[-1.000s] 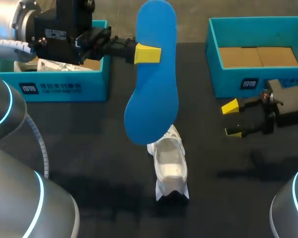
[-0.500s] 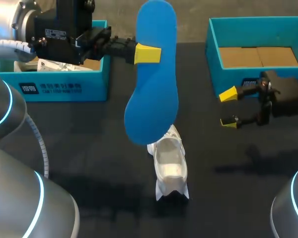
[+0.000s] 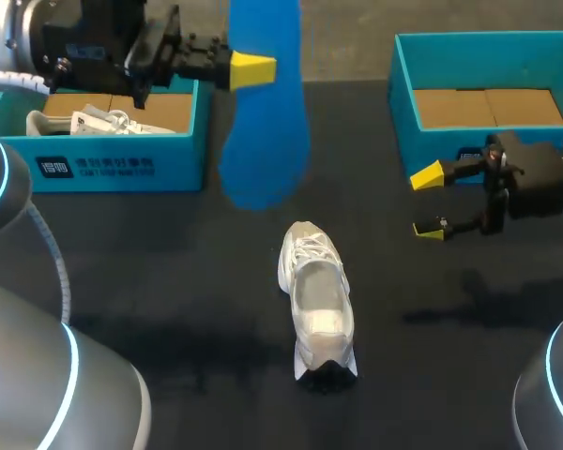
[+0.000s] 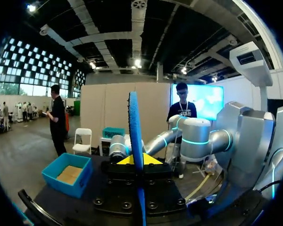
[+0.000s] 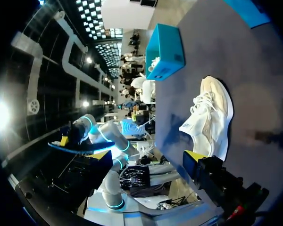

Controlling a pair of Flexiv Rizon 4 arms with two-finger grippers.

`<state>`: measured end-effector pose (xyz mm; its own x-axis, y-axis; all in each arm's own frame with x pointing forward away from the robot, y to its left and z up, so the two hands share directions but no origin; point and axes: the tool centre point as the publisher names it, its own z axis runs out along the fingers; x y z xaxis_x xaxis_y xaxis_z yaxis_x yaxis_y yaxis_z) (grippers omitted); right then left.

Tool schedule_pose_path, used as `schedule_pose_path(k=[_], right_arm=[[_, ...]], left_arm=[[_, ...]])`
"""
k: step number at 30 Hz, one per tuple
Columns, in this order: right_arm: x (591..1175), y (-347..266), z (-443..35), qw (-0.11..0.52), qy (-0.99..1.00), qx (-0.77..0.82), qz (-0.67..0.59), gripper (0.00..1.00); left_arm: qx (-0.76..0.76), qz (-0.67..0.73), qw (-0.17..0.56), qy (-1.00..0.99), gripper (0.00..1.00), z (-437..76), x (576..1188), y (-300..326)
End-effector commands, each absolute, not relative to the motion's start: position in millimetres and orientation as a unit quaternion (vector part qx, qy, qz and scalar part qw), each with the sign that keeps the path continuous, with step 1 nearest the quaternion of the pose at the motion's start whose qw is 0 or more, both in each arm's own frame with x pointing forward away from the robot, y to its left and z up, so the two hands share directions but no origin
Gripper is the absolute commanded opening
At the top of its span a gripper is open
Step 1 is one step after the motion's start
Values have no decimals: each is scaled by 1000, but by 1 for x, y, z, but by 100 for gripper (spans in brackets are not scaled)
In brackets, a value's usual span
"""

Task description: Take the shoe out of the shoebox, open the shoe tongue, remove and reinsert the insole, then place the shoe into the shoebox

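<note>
A white shoe (image 3: 317, 302) lies on the black table (image 3: 169, 262), toe toward the far side. High above the table's far left, my left gripper (image 3: 251, 70) is shut on a blue insole (image 3: 263, 131), which hangs down from it, clear of the shoe. In the left wrist view the insole (image 4: 134, 122) stands edge-on between the yellow fingertips (image 4: 151, 159). My right gripper (image 3: 428, 202) hovers open and holding nothing to the right of the shoe, in front of the right shoebox (image 3: 403, 103). The right wrist view shows the shoe (image 5: 211, 117) ahead of one yellow fingertip (image 5: 194, 156).
The left teal shoebox (image 3: 122, 164) at the back left holds another white shoe (image 3: 80, 122). The right teal shoebox has bare cardboard inside. Open table lies between the boxes and in front of the shoe.
My left arm has carried the insole toward the far side and to the left, away from the shoe. My right gripper rose and shifted toward the right shoebox, staying open.
</note>
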<state>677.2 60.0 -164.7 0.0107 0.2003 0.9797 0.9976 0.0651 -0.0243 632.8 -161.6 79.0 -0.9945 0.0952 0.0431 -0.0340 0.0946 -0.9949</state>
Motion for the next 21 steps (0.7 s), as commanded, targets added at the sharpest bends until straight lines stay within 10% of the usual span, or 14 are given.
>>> schedule_pose_path(k=[1,21], right_arm=[[677,61,-165,467,-560,-536,-426,100],[677,61,-165,467,-560,-536,-426,100]], left_arm=[[-182,659,-135,-717,0,83,655,-155],[-377,575,-311,-656,0,31,692,-145]])
